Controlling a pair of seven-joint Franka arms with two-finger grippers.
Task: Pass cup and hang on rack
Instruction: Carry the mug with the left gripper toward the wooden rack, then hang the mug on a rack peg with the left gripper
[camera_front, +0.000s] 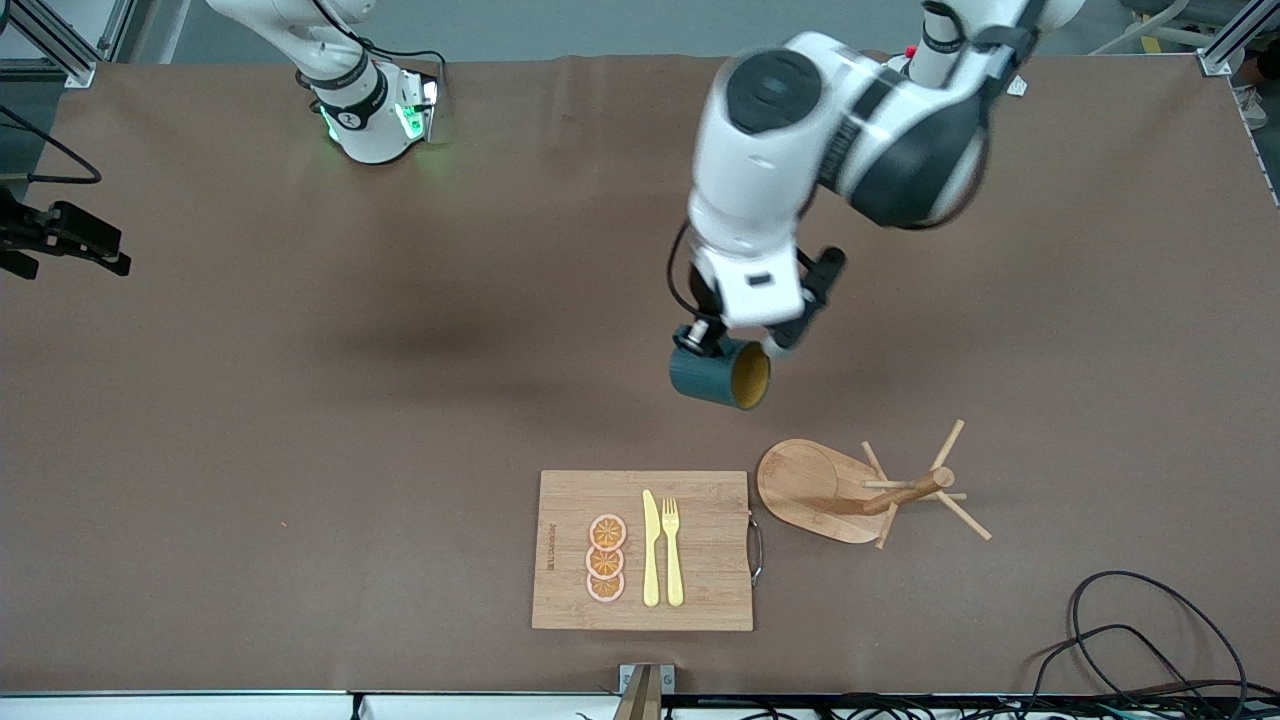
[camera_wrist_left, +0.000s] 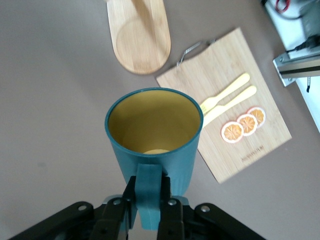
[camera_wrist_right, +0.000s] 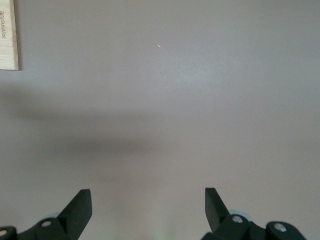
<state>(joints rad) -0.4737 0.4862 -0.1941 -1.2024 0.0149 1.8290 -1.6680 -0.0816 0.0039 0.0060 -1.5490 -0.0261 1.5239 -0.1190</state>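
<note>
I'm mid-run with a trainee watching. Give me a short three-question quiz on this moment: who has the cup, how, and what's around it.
1. True or false: the left gripper holds the cup by its handle, up in the air.
2. The right gripper is: A) shut on a fork, B) open over bare table, C) holding the rack.
3. Fill in: the knife, fork and three orange slices lie on the ____.

Key
1. True.
2. B; that arm waits.
3. Cutting board, beside the rack.
</note>
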